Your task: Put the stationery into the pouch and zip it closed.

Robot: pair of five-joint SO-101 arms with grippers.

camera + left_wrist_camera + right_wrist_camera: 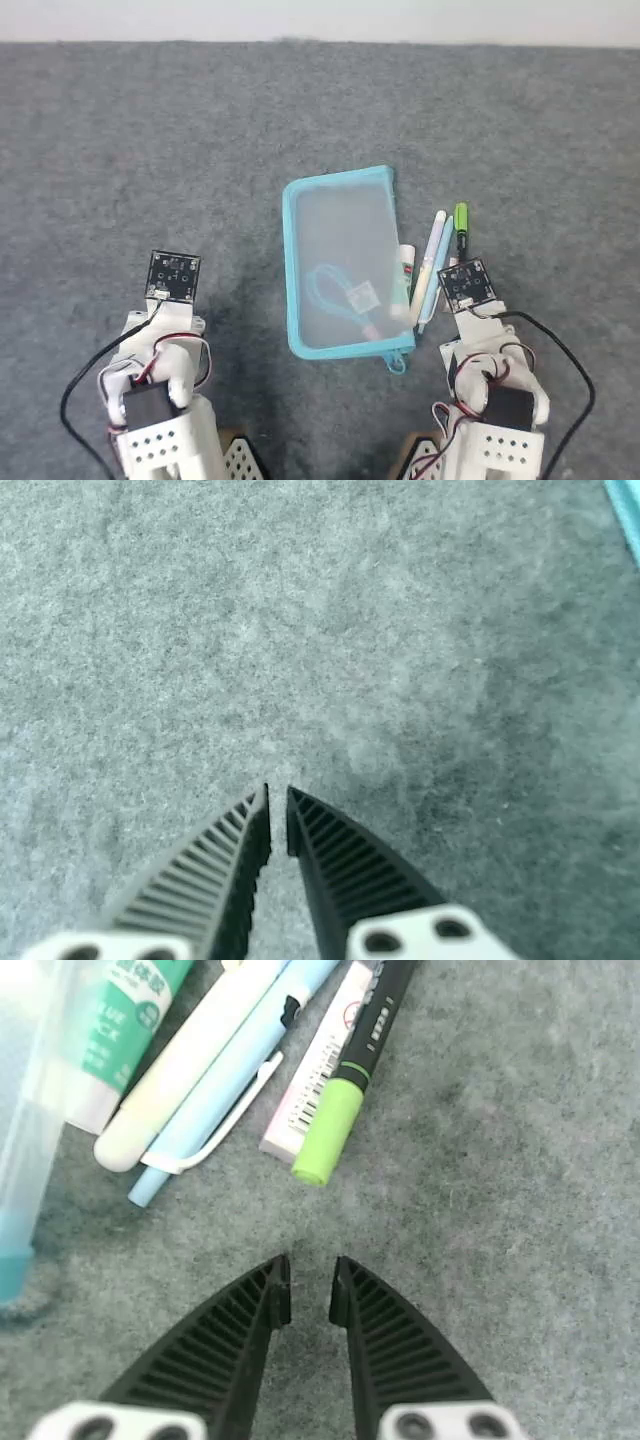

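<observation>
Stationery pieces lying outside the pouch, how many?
5, all along one long edge of the pouch: glue stick nearest it, then cream pen, light blue pen, eraser, green-capped marker outermost. Others may be hidden under the pouch.

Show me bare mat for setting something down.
Bare mat spreads left of the pouch, ahead of the left arm, and beyond the pouch's far edge. Crowded: the pens, glue stick and highlighter packed along the pouch's right side, ahead of the right arm.
</observation>
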